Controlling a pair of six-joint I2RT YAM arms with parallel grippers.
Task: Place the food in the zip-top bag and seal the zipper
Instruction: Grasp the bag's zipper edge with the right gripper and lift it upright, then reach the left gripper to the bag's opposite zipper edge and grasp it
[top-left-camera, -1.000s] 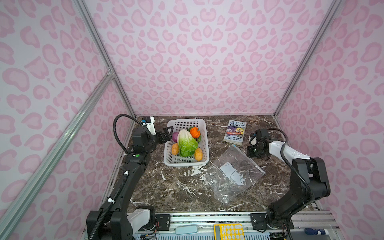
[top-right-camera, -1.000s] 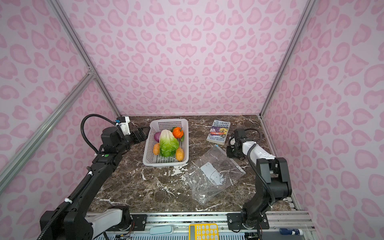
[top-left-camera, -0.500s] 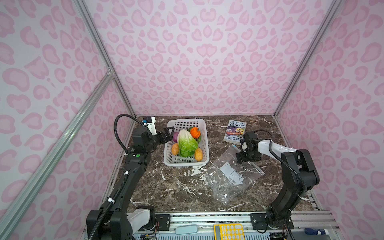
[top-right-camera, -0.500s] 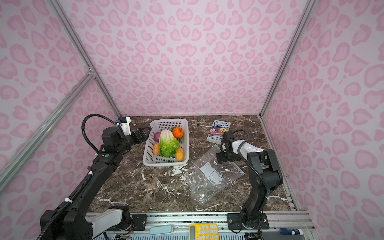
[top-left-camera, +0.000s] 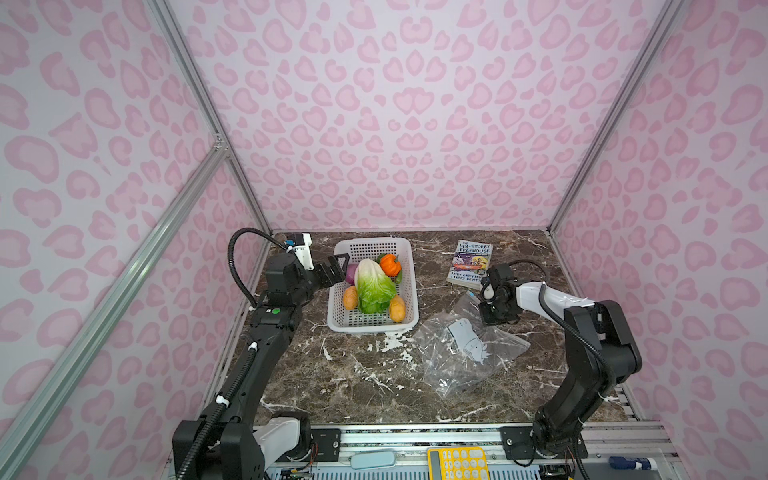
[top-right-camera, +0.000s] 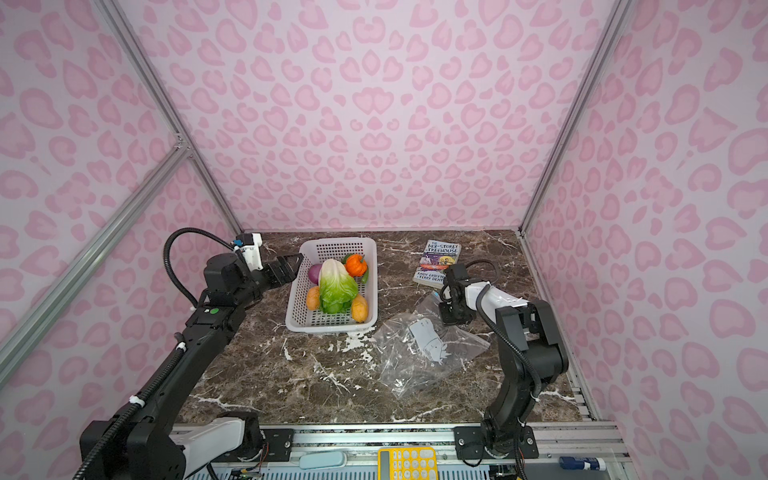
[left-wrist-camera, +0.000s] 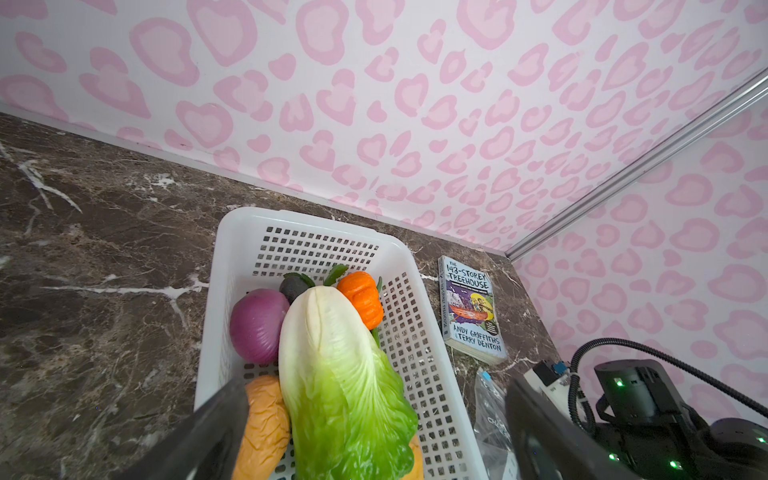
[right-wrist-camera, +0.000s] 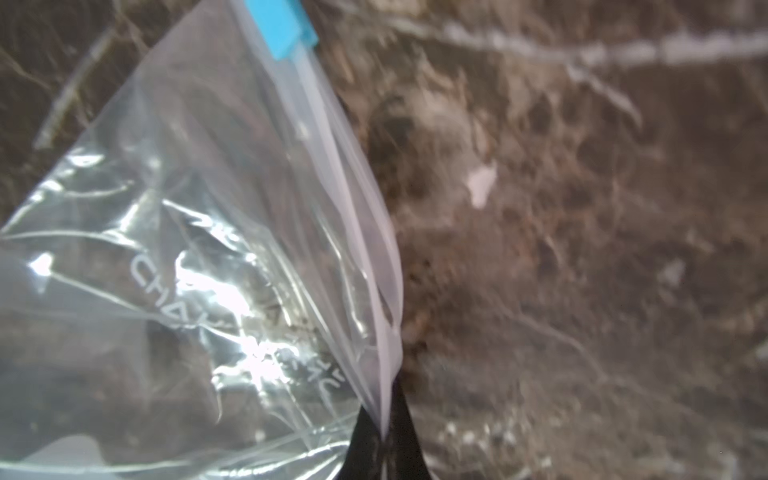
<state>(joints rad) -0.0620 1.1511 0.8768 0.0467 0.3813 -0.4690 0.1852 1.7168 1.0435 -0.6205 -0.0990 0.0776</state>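
The food lies in a white basket (top-left-camera: 374, 326): a green-and-white cabbage (left-wrist-camera: 340, 382), a purple onion (left-wrist-camera: 257, 324), an orange pumpkin (left-wrist-camera: 361, 297) and two tan-orange potatoes (top-left-camera: 350, 297). My left gripper (top-left-camera: 338, 266) hangs open over the basket's left rim, with nothing between its fingers. The zip-top bag (top-left-camera: 465, 353) lies crumpled on the table, right of the basket. My right gripper (right-wrist-camera: 384, 432) is shut on the bag's mouth edge, pinching the zipper (right-wrist-camera: 353, 208) strip. The blue slider tab (right-wrist-camera: 282, 25) sits at the strip's far end, apart from the jaws.
A paperback book (top-left-camera: 469, 264) lies at the back, just behind the right gripper. A yellow calculator (top-left-camera: 457, 463) rests on the front rail. Pink patterned walls close in the marble table (top-left-camera: 332, 374) on three sides.
My right gripper moved left from the table's right side onto the bag's mouth edge, opened on the way, and shut on it. The left arm has not moved.
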